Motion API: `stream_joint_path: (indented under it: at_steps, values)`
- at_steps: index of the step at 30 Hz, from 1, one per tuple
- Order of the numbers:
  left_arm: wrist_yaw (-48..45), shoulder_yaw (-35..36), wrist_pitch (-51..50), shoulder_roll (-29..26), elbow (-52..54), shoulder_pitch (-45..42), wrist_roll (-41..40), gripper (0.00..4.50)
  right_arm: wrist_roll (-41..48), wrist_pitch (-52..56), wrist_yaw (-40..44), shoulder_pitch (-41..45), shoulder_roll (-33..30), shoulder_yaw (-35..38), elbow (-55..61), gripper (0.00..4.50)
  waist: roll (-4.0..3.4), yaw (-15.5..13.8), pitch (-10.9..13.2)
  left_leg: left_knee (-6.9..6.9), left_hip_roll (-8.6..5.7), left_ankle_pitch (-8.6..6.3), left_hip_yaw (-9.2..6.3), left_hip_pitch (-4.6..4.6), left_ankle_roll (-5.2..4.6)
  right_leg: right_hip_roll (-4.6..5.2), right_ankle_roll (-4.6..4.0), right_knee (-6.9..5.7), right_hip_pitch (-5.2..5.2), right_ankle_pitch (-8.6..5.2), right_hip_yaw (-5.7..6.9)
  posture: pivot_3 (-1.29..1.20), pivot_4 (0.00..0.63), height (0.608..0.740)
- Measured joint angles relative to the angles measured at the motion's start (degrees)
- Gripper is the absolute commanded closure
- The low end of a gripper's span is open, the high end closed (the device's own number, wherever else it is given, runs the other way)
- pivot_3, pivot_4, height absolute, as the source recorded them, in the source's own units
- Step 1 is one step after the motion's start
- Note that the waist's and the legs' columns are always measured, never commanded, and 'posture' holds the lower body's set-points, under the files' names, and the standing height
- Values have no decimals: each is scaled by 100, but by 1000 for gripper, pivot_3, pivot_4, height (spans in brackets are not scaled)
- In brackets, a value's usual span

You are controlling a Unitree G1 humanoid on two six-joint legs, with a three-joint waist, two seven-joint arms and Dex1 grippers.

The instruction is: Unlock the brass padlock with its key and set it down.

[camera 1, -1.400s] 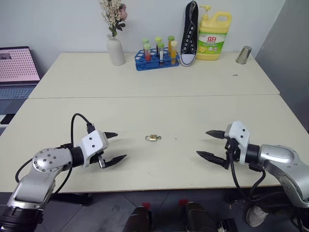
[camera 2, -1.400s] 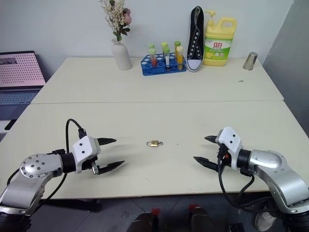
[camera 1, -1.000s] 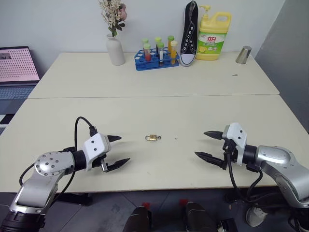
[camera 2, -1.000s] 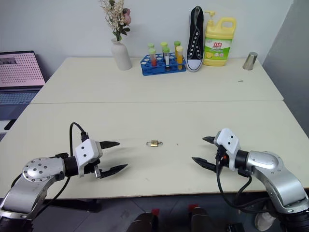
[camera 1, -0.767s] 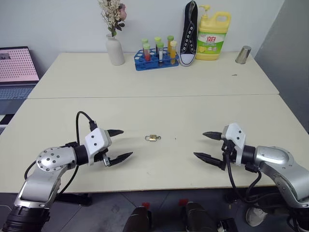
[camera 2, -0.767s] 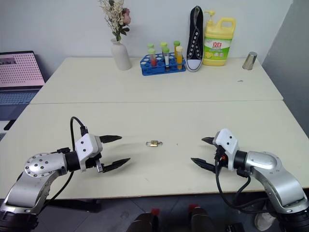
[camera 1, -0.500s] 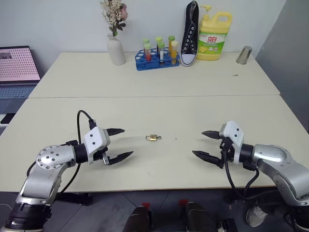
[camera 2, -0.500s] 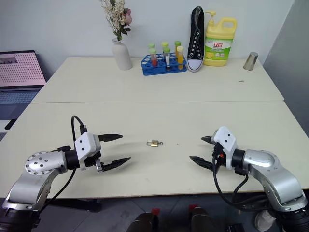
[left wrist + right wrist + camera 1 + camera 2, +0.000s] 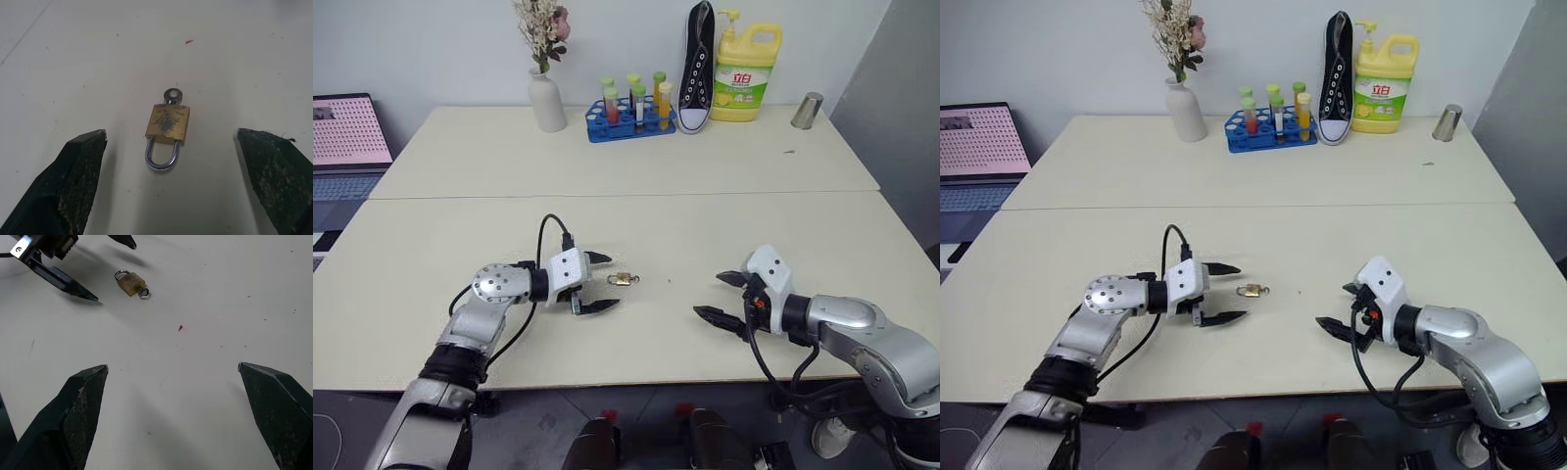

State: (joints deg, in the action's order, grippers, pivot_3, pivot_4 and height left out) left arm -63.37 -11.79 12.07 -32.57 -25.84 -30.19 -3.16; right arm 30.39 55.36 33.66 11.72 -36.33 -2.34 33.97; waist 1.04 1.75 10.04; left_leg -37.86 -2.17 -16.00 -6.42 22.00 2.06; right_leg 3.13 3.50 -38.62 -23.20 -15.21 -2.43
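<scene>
The left gripper (image 9: 600,282) has swung in, jaws wide — the brass padlock (image 9: 167,123), key (image 9: 171,95) inserted, lies just ahead, ungrasped — right gripper (image 9: 720,296) equally wide, well off.

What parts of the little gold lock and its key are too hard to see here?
- The key: in the left wrist view its round head pokes out of the brass padlock; its blade is hidden inside the body.
- Whether the shackle is locked: cannot tell in any view.
- Stamped lettering on the body: too worn and small to read.
- Head views: the key is too tiny to make out.
</scene>
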Motion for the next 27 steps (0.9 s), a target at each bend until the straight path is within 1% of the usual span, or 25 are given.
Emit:
stream_joint_path:
  at_steps: [4,8,11,20,27]
  values:
    - [-8,-140,316,299,-847,-572,154,0,118,257,-174,46,95,55,224,36,5,-23,-5,-4,-7,0,-3,-1,0,6,1,0,6,0,1,0,150,740]
    - [-163,-141,331,389,-1265,-817,152,0,240,400,-289,44,114,64,335,36,6,-22,-6,-5,-7,0,-5,-1,0,6,1,-1,6,0,3,0,150,740]
    - [-313,-164,289,397,-1424,-926,155,583,251,442,-377,44,115,106,364,0,5,-12,-7,-5,-7,0,-4,-3,-1,6,1,-5,7,0,2,0,150,740]
    - [-655,-432,218,364,-1541,-1086,264,3485,255,462,-392,69,112,123,362,0,4,1,-21,-5,-7,1,-6,-11,-2,5,2,-14,11,0,2,0,150,740]
    - [-599,-479,223,346,-1413,-1030,350,3534,241,324,-322,71,49,121,362,0,2,2,-41,-5,-6,1,-6,-14,-2,4,2,-14,12,0,2,0,150,740]
